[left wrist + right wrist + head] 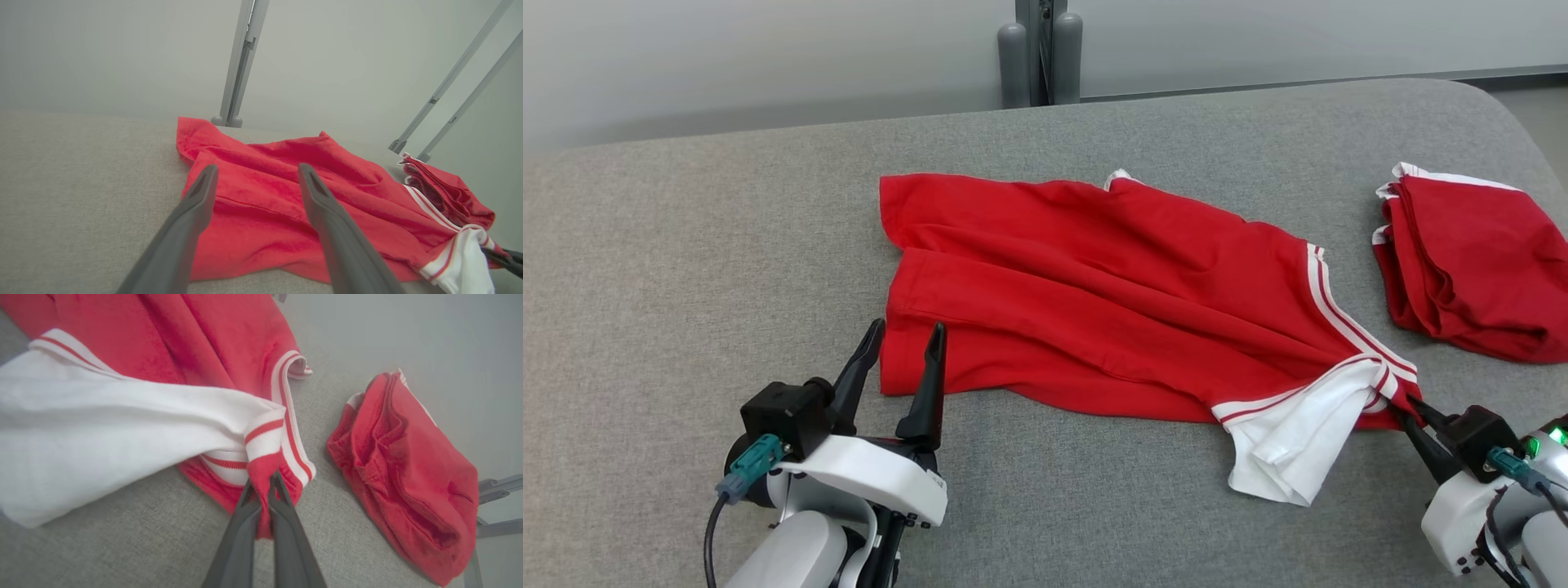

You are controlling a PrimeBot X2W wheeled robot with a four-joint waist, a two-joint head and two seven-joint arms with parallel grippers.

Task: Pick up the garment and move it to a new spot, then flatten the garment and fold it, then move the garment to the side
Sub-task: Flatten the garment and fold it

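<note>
No writing, label, brand, number or sign can be read anywhere: the garment shows only plain red cloth with white stripes, and the grey table bears nothing legible.

red garment spread loosely on the grey bench
wrinkled, lying left to right; red-striped white trim and a crumpled white sleeve at its right end, which gathers to a point.

Grey woven-fabric tabletop spans most of the head view, with a rounded corner at upper right. Plain pale grey wall across the top. Grey metal upright post with two rounded feet at top centre. Strip of grey floor far upper right. Two slanted grey metal struts at upper right of the left wrist view. Light flat, even.
</note>
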